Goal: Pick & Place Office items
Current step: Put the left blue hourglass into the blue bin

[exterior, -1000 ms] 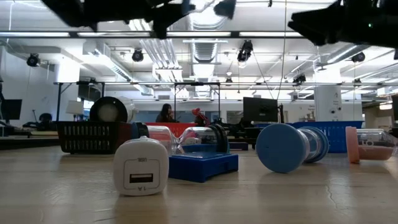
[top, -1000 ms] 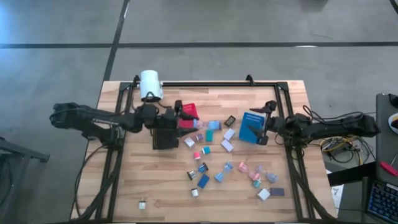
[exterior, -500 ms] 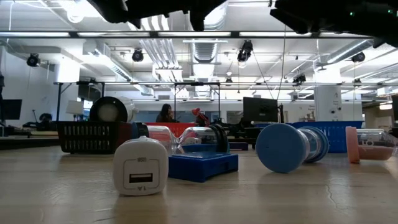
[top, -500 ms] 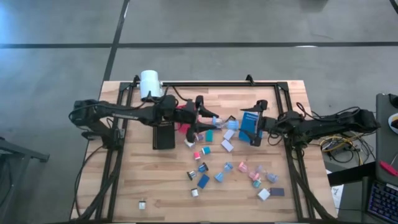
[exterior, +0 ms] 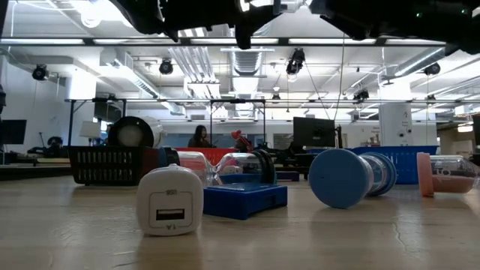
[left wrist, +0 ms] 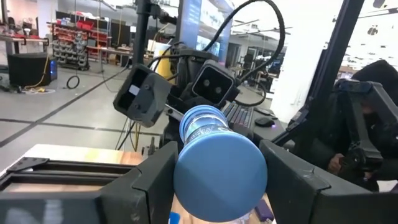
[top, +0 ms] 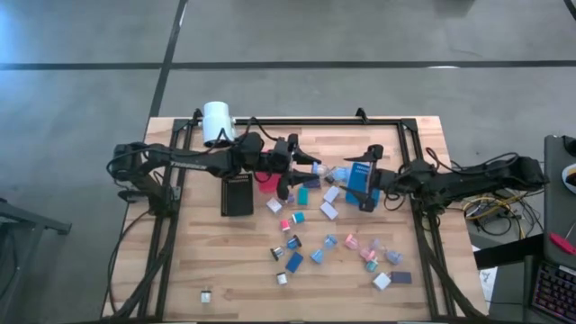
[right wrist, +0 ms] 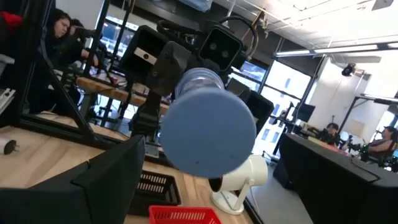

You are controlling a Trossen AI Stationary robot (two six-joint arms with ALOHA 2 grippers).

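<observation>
Above table: left pincer [top: 310, 167] grips blue spool [top: 326, 171].

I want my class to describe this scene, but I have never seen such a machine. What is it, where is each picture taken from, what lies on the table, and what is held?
It is a robot with two dark arms, each ending in a two-finger gripper. One camera looks straight down on the table, one sits at table-top height looking across it, and one rides on each wrist, looking past that arm's own fingers. On the wood lie small office items in white, pink, blue and black, with a black bin and a white cylinder farther back. Above the table the arms meet: the left gripper holds a blue spool, and the right gripper faces it with fingers wide either side of the spool's end. It looks like a handover, though I cannot say so for sure.
</observation>
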